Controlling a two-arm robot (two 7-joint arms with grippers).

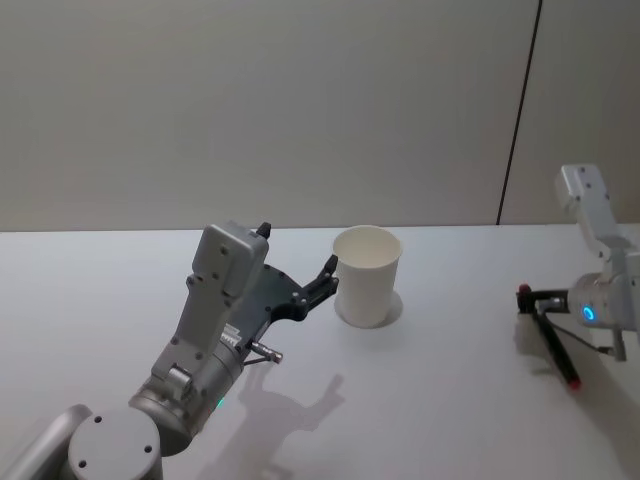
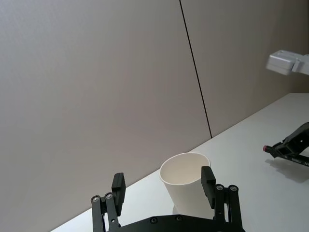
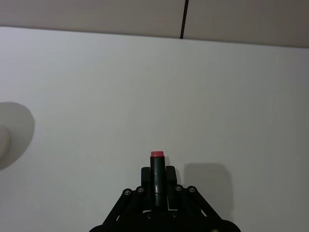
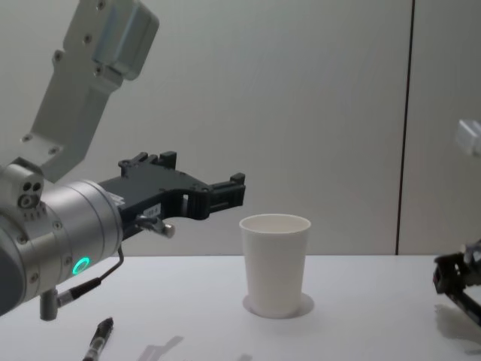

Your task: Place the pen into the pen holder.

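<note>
The right gripper (image 1: 541,300) is clamping shut on the pen (image 1: 556,345) near its upper end and holding it slanted over the table (image 1: 450,400), well right of the cup (image 1: 367,275). The pen is looking light, stiff and smooth. Being gripped so near one end, it is likely to pivot. It is showing a slim black barrel with red ends. The left gripper (image 2: 163,183) is hanging open and empty, just beside the cup's rim.
</note>
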